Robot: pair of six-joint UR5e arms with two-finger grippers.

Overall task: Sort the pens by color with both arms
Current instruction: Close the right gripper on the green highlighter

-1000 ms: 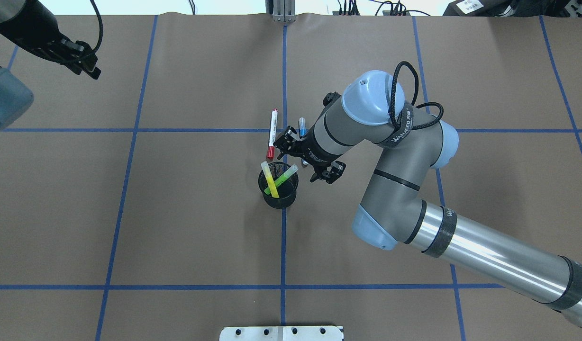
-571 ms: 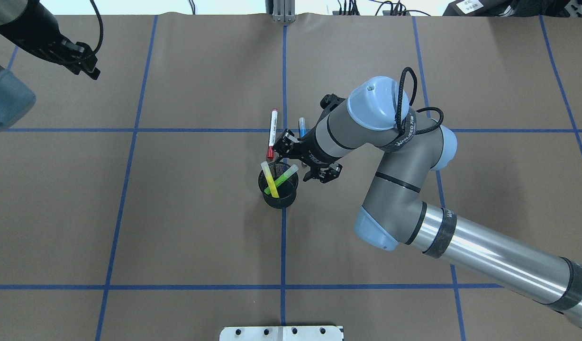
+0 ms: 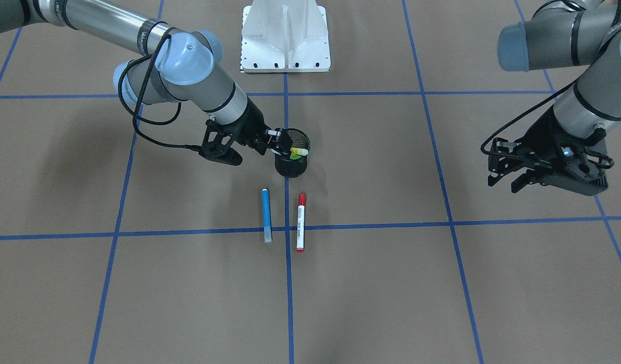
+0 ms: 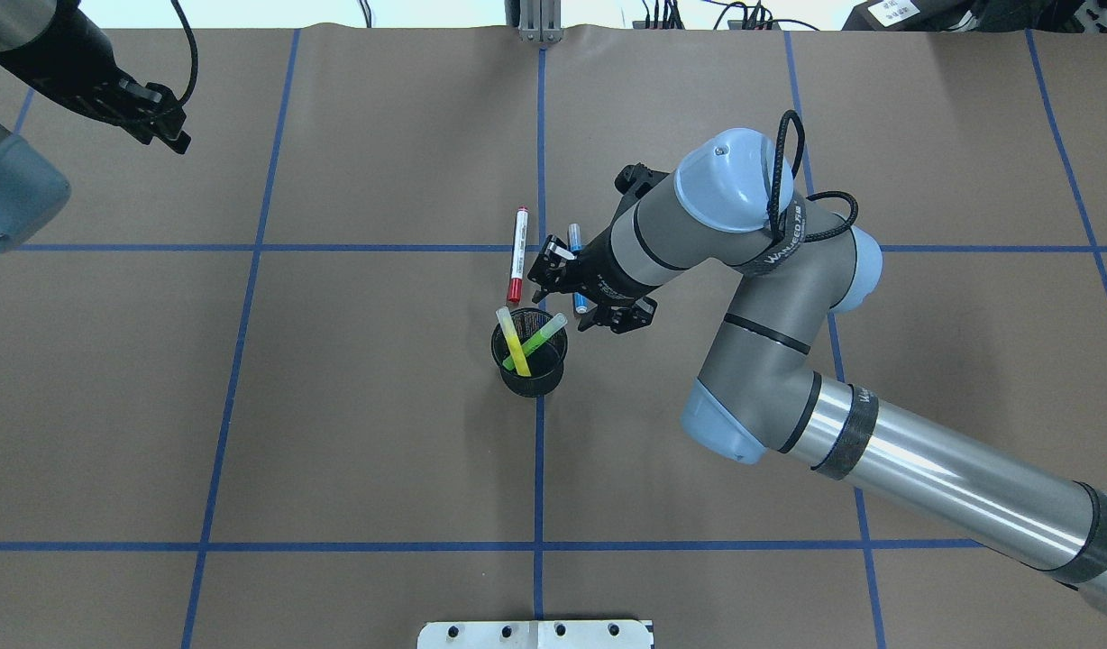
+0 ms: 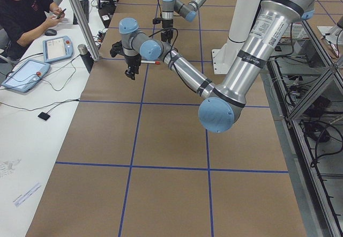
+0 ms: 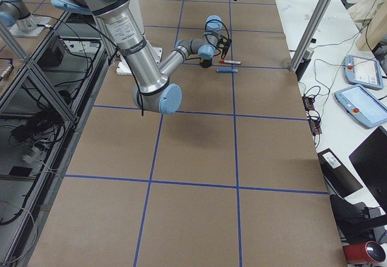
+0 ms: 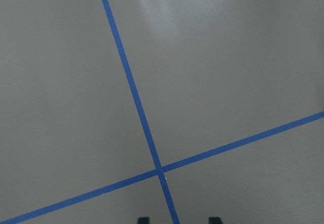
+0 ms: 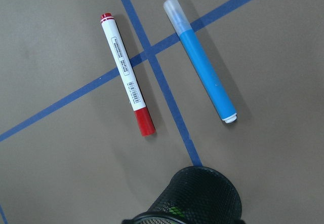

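A black mesh cup [image 4: 530,385] [image 3: 290,168] stands at the table's middle. A neon yellow pen [image 4: 511,338] and a neon green pen [image 4: 544,332] lean crossed inside it. Just beyond the cup, the blue pen [image 4: 572,236] [image 8: 202,72] and the white pen with red ends [image 4: 517,252] [image 8: 125,72] lie side by side on the paper. My right gripper [image 4: 544,275] [image 3: 276,141] hovers at the cup's far rim, over the blue pen's near end, open and holding nothing. My left gripper [image 4: 170,135] [image 7: 178,219] hangs open over bare paper far to the left.
Blue tape lines [image 4: 540,451] divide the brown paper into squares. The white bolted pedestal [image 3: 285,35] stands at the robot's edge. A person [image 5: 27,12] sits at a side desk beyond the far edge, with tablets on it.
The right arm's elbow and wrist swung slightly right and toward the far side; its gripper closed partway. The pens and the left arm stayed put.
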